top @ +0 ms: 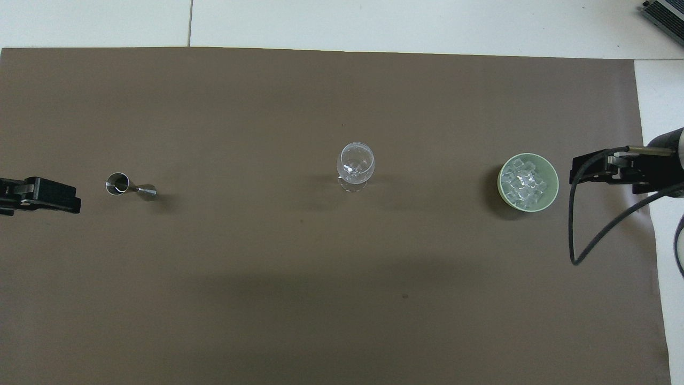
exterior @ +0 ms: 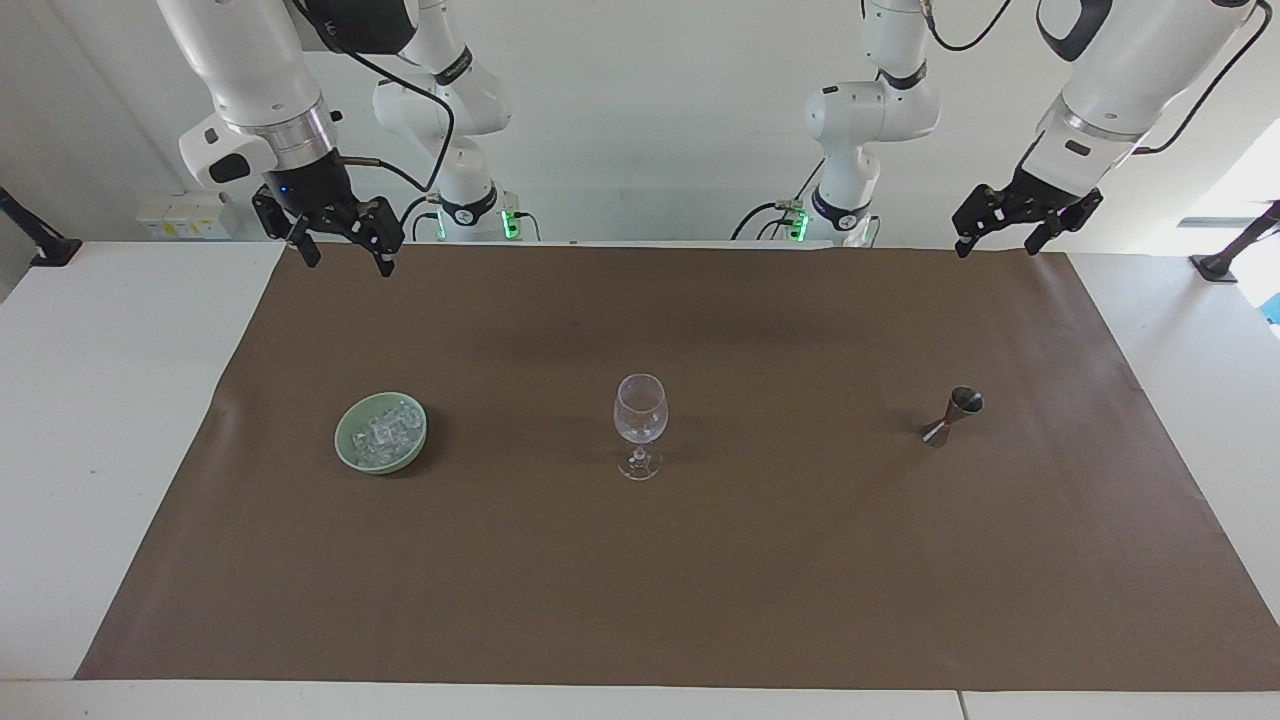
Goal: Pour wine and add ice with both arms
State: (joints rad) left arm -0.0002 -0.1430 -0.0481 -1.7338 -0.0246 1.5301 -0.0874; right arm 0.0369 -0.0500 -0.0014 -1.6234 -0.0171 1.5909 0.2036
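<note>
A clear wine glass [exterior: 640, 418] [top: 355, 162] stands upright mid-mat. The ice [exterior: 384, 431] [top: 525, 183] lies heaped in a pale green dish [exterior: 346, 449] [top: 553, 182] toward the right arm's end. A small metal jigger [exterior: 952, 415] [top: 127, 186] stands toward the left arm's end; no wine shows. My right gripper [exterior: 346, 262] [top: 580, 175] hangs open and empty over the mat at its own end, beside the dish. My left gripper [exterior: 997, 248] [top: 64, 195] hangs open and empty over the mat at its own end. Both are well above the objects.
A brown mat [exterior: 700, 580] covers most of the white table [exterior: 100, 400]. A black cable [top: 593, 243] loops down from the right wrist. Black clamps [exterior: 35, 240] sit at both ends of the table.
</note>
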